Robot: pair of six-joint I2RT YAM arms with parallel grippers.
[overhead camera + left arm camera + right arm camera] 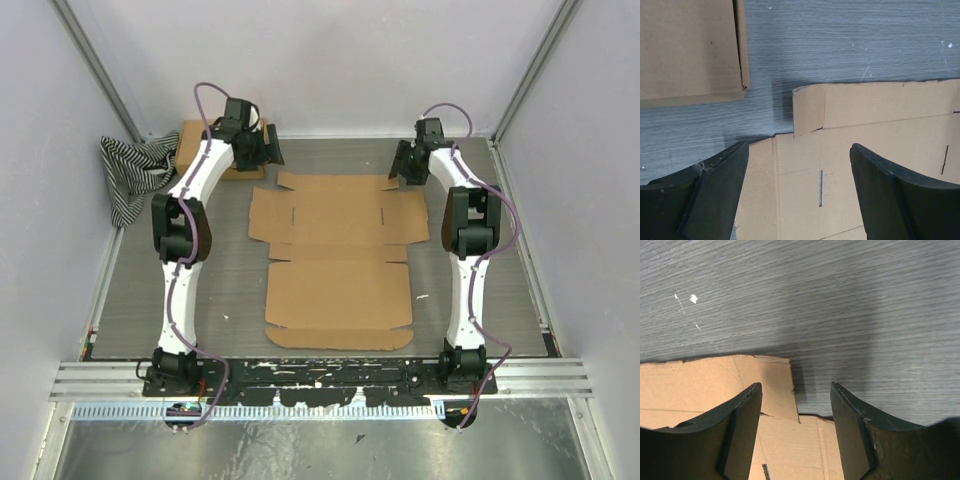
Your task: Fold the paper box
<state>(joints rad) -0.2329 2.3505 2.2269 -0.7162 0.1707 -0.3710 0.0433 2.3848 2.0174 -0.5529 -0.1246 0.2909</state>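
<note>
The plain brown corrugated-cardboard paper box [340, 265], a die-cut sheet with flaps and slits, lies spread out in the middle of the grey wood-grain table [230, 290], between the two arms. By the look of it the folding has hardly begun. No wall stands, no tab sits in a slit, and the lid panel and base panel lie in one plane. Only the small flaps at the far left and far right corners seem to lift a little off the table (the shadows beside them in the wrist views suggest so). Every crease is therefore left to make: side walls up, corner tabs tucked in, lid brought over. The left pincer [262, 148] hovers over that far left corner with its jaws spread wide and nothing between them. The right pincer [408, 165] hangs over the far right corner, one finger above the cardboard and the other above bare table, its jaws likewise apart and empty. Beyond the left pincer, well apart from the sheet, sits an already formed brown cardboard box [205, 150]. A crumpled black-and-white striped cloth [135, 170] lies just beside it at the table's far left edge.
</note>
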